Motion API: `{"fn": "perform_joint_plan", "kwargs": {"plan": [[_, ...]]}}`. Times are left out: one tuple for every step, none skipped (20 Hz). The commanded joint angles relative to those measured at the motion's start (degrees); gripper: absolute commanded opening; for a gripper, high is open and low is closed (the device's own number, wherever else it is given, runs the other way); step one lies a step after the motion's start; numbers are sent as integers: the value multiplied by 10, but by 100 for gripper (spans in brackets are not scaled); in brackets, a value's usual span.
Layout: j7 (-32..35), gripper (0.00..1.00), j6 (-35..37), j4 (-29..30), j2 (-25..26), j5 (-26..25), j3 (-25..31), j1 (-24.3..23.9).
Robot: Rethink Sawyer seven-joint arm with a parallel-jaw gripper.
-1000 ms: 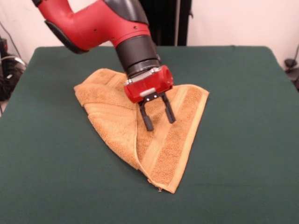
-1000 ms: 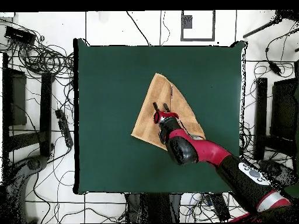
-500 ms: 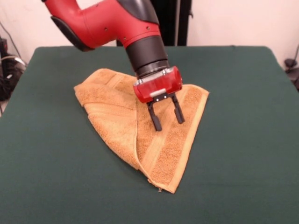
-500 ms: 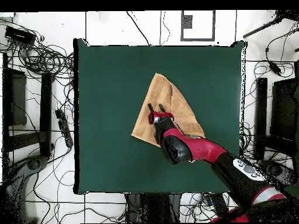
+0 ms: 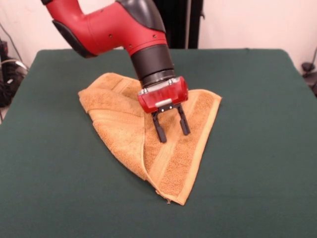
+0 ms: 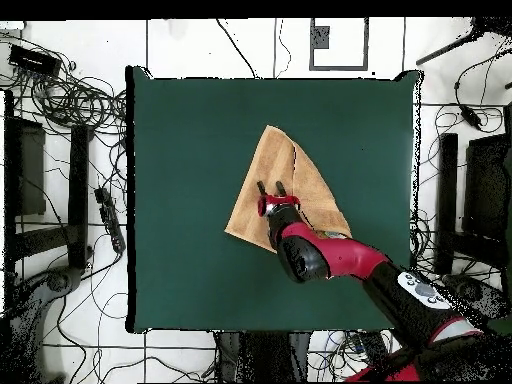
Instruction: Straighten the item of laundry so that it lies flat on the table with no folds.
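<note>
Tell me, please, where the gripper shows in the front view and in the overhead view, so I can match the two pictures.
Front view: the gripper hangs open at picture centre, over the towel's paler band.
Overhead view: the gripper sits just right of centre, over the towel, fingers pointing up the picture.
Shared landmark: the towel's pointed corner, at the bottom in the front view and at the top in the overhead view.

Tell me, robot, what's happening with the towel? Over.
Gripper open, above towel. Towel folded over on green table, not flat. Nothing in the way.
</note>
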Motion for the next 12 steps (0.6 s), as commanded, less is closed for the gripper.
{"fn": "perform_joint_plan", "kwargs": {"plan": [[40,100,33,-90,46,-39,-22,8],[42,100,35,-90,46,-43,-19,5],[44,100,38,-89,46,-48,-16,2],[47,100,39,-88,47,-51,-12,-3],[55,100,39,-84,49,-52,-4,-10],[65,100,44,-75,53,-56,15,-26],[73,100,61,-63,59,-58,41,-48],[79,100,80,-50,66,-59,69,-71],[84,100,91,-37,73,-61,96,-91],[83,100,101,-29,75,-59,110,-103],[83,100,104,-19,71,-52,117,-108],[84,100,107,-9,67,-45,124,-114]]}}
